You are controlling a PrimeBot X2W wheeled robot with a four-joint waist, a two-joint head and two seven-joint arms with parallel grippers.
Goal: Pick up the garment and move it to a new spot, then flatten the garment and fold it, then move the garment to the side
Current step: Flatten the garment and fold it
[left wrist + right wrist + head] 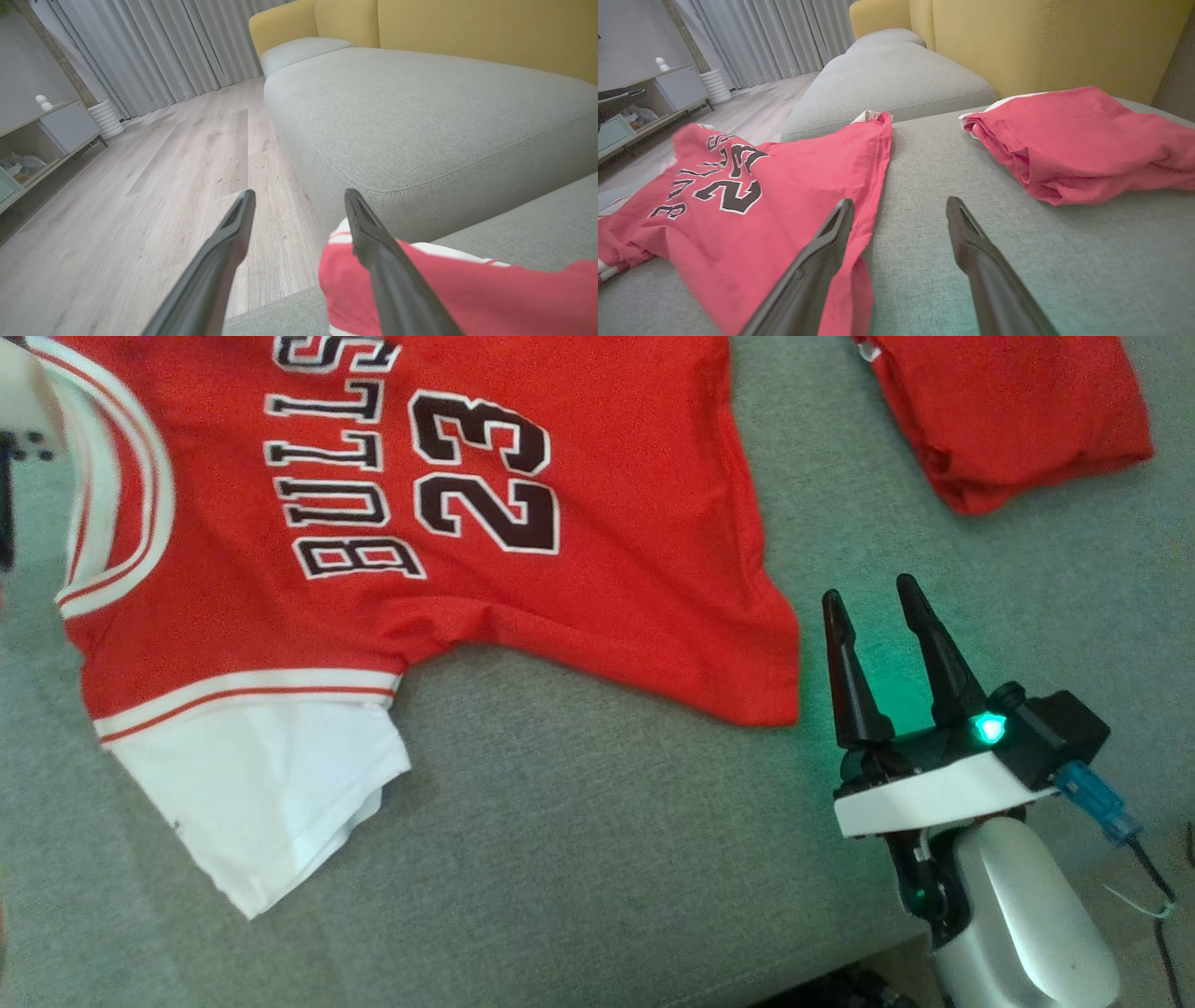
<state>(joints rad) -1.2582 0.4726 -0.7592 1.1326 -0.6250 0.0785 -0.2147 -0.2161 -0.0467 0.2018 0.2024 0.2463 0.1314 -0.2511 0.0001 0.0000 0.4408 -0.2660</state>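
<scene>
"Both sets of jaws spread wide, gripping nothing?"

"Yes. The right gripper (pixel 868 590) hovers empty, with the jersey (pixel 579 597) and its hem corner just left of its fingertips. The left gripper (pixel 301 196) gapes over the striped edge."

"How to flatten it?"

"I'd pinch opposite ends low and draw them apart gently, avoiding the folded red garment (pixel 1008 420) beyond the right jaws."
</scene>
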